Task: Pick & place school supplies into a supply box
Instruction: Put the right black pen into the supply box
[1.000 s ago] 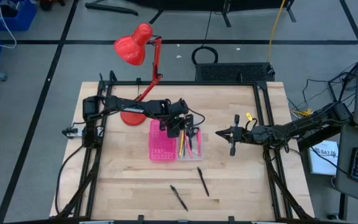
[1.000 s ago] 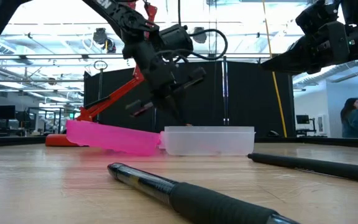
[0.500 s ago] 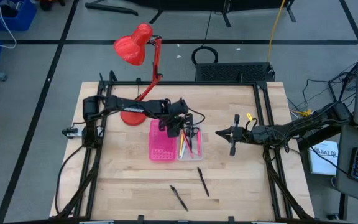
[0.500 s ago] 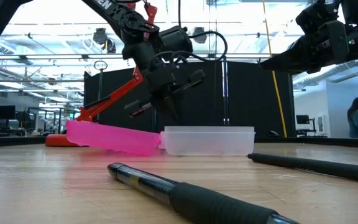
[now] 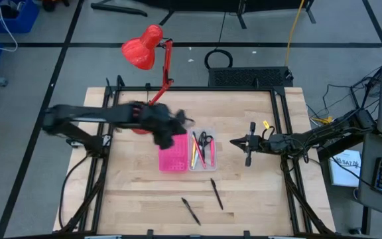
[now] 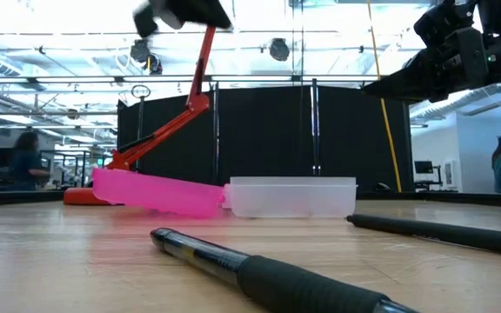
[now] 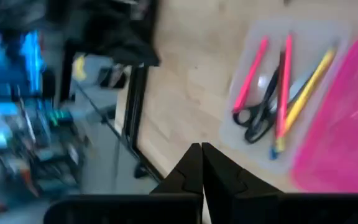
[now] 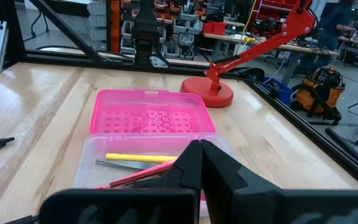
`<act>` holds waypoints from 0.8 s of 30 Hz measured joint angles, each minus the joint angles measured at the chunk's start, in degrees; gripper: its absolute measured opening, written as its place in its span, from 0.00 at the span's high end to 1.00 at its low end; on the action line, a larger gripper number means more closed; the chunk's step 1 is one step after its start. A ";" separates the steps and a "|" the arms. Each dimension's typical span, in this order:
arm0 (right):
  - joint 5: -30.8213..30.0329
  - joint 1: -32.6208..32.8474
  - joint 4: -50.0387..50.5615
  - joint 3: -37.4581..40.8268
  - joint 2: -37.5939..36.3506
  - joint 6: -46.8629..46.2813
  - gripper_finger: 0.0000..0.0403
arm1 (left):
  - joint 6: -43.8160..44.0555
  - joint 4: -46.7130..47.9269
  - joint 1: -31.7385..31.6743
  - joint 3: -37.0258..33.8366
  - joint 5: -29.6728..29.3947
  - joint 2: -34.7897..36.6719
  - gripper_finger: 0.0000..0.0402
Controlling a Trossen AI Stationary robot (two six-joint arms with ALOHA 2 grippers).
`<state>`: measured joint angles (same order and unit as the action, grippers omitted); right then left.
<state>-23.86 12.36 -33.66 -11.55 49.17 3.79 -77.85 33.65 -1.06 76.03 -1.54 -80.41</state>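
Note:
The supply box [image 5: 203,152], a clear tray, stands at mid-table against a pink tray [image 5: 172,155]. In it lie pink pens [image 7: 252,73], a yellow pencil [image 7: 307,88] and black-handled scissors [image 7: 258,115]. Two dark pens [image 5: 191,211] [image 5: 216,193] lie on the wood nearer the front edge. My left gripper [image 5: 183,121] is shut and empty. It hangs high above the table, left of and behind the box, and shows blurred at the top of the low view [image 6: 181,10]. My right gripper [image 5: 234,141] is shut and empty, held level to the right of the box.
A red desk lamp [image 5: 141,53] stands with its base [image 8: 207,91] at the back left, behind the pink tray. A black frame [image 5: 280,133] runs along the table's edges. Bare wood lies in front of the box, around the two pens. People stand in the room beyond.
My left gripper has risen fast from just over the supply box and pulled back toward the table's left edge, its wrist turning on the way. The box and what lies in it have stayed put.

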 joint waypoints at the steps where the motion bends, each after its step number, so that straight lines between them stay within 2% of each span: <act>1: -0.01 0.00 -0.03 0.00 0.00 0.00 1.00 | 4.67 2.01 0.42 0.00 0.04 2.54 0.98; 5: 0.03 0.00 -0.96 0.00 0.00 -0.09 1.00 | 20.28 11.91 1.85 -0.71 2.47 11.05 0.98; 9: 0.07 0.00 -1.99 0.00 0.00 -1.01 1.00 | 27.36 11.27 7.54 -8.74 0.77 19.67 0.99; 13: 0.07 0.00 -2.49 0.00 0.00 -3.01 1.00 | 35.53 4.38 13.62 -20.43 -3.72 28.52 0.99; 17: 0.07 0.00 -2.96 0.00 0.00 -2.66 1.00 | 42.50 -8.73 18.86 -35.57 -9.96 37.38 0.99; 20: 0.07 0.00 -2.87 0.00 0.00 -2.57 1.00 | 52.86 -18.43 20.16 -44.05 -16.61 42.76 0.99; 24: 0.09 0.00 -1.81 0.00 0.00 -2.61 1.00 | 61.19 -24.47 20.35 -51.57 -22.47 47.84 0.99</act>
<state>-23.77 12.36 -35.47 -11.55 49.17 1.19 -16.66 9.18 19.30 24.46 -24.01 -32.56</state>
